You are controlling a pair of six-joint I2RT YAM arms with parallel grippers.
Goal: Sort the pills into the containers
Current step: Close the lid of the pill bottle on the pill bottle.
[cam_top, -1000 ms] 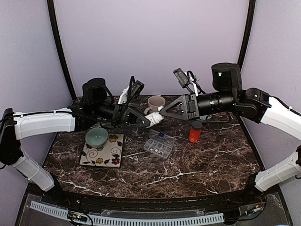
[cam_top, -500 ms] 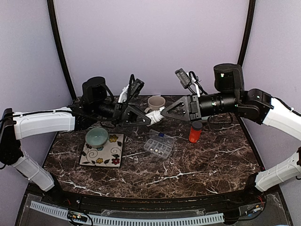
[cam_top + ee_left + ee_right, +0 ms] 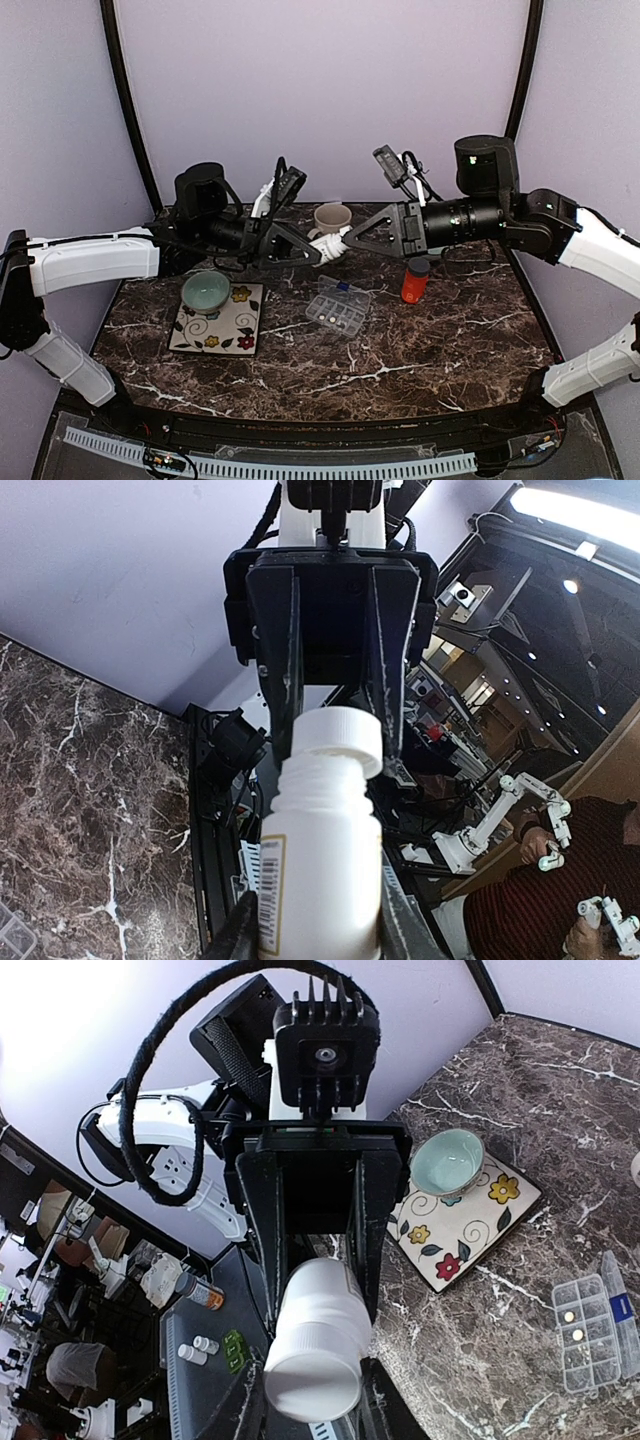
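Above the dark marble bench (image 3: 450, 340), near its far edge, a white plastic pill bottle (image 3: 320, 860) is held in mid-air, roughly level, between both arms. The bottle body is clenched by the left end effector (image 3: 316, 251). Its white screw cap (image 3: 340, 738) is gripped between the fingers of the right end effector (image 3: 347, 240). A clear flat plastic organiser box (image 3: 337, 305) lies on the bench below the two end effectors, a little nearer the arm bases, touched by neither. Two pale pills (image 3: 568, 1316) are seen in separate compartments of that box, well apart from both end effectors. A cream patterned mug (image 3: 331, 216) stands just behind the bottle. An orange bottle with a black cap (image 3: 415, 280) stands right of the box. A pale green bowl (image 3: 206, 290) sits on a floral tile (image 3: 225, 328) at the left.
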